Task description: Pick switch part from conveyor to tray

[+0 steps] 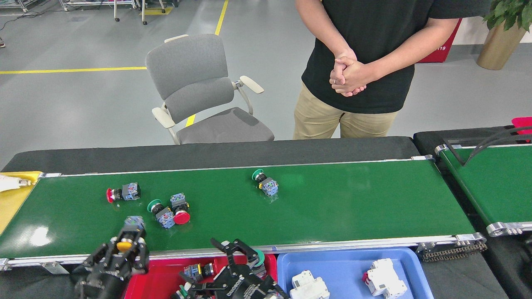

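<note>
the left gripper (pixel 124 250) sits low at the near edge, fingers closed round a yellow-capped switch (pixel 126 238). the right gripper (pixel 241 254) hangs beside it, fingers spread apart, pointing forward.

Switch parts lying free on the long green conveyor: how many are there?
4: red-capped far left, green and red paired beside it, green alone mid-belt. The yellow one sits in a gripper.

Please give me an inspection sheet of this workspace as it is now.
Surface: conveyor, glossy green belt.
Job's things: four switch parts lie on the belt, one alone; red tray holds more.
Clutter: blue tray with white breakers.
Grippers: left gripper shut on a yellow switch part; right gripper open over the red tray.
Cables: black cable at the second belt.
Surroundings: grey chair, person standing.
</note>
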